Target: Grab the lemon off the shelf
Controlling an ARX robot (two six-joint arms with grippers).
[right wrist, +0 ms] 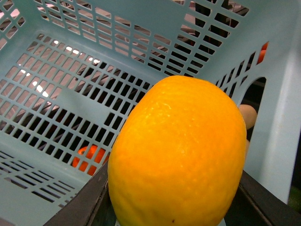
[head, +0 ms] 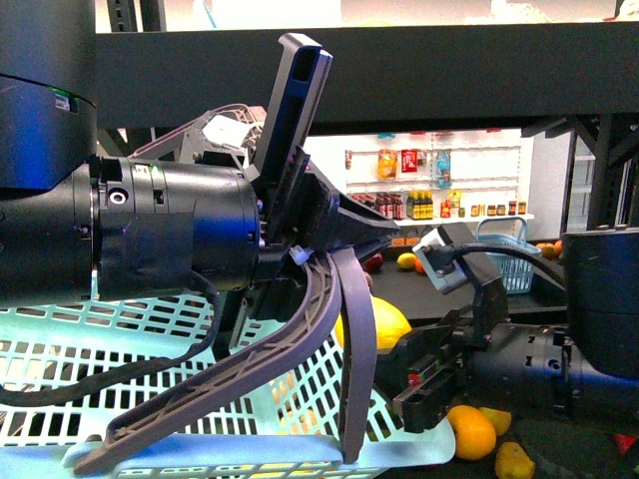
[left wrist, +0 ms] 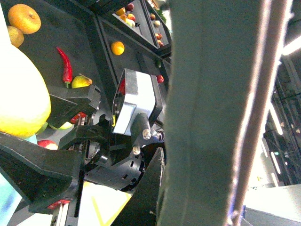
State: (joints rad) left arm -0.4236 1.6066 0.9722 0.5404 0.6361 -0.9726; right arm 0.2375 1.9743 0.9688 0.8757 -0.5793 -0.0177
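Note:
The lemon (head: 386,321) is a large smooth yellow oval, and my right gripper (head: 399,349) is shut on it just above the near rim of the light-blue basket (head: 150,339). In the right wrist view the lemon (right wrist: 178,155) fills the space between the dark fingers (right wrist: 77,207), with the basket's slotted wall (right wrist: 70,103) behind. My left gripper (head: 329,249) holds the basket's handle right in front of the camera. The left wrist view catches the lemon (left wrist: 19,99) at its edge. The shelf's black deck (head: 449,80) spans overhead.
Oranges (head: 471,431) and a yellow fruit (head: 513,461) lie low beside the right arm. A red chili (left wrist: 66,66) and more fruit (left wrist: 23,18) rest on the dark deck. A small blue wire basket (head: 509,254) stands further back, with bottle shelves behind.

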